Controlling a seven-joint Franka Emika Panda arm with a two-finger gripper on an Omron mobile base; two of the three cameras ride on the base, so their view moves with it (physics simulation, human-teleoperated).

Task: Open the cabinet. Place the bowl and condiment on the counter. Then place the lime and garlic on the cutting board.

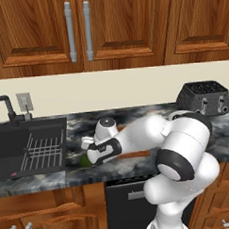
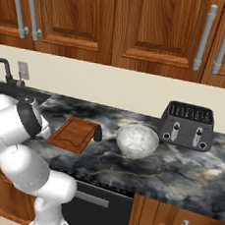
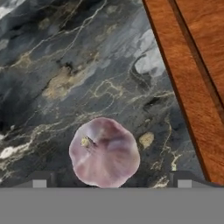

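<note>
My gripper [image 3: 111, 181] is open, low over the counter [image 3: 65, 65]. The garlic [image 3: 105, 151], a pinkish-white bulb, lies on the stone between its two fingertips [image 3: 39, 180]. Right of the garlic runs the edge of the brown cutting board [image 3: 192, 65], which has nothing on it [image 2: 75, 132]. A bit of the green lime [image 1: 85, 160] shows on the counter just under my hand. The small black condiment [image 2: 98, 132] stands at the board's right edge, and the white bowl [image 2: 137, 140] sits on the counter beyond it. The cabinet [image 1: 80, 33] doors above stand shut.
A dark toaster [image 2: 187, 125] stands at the back right of the counter. A black sink [image 1: 30, 148] with a wire rack and faucet lies to the left. Base cabinets and a dark dishwasher front [image 2: 94, 206] sit below the counter edge.
</note>
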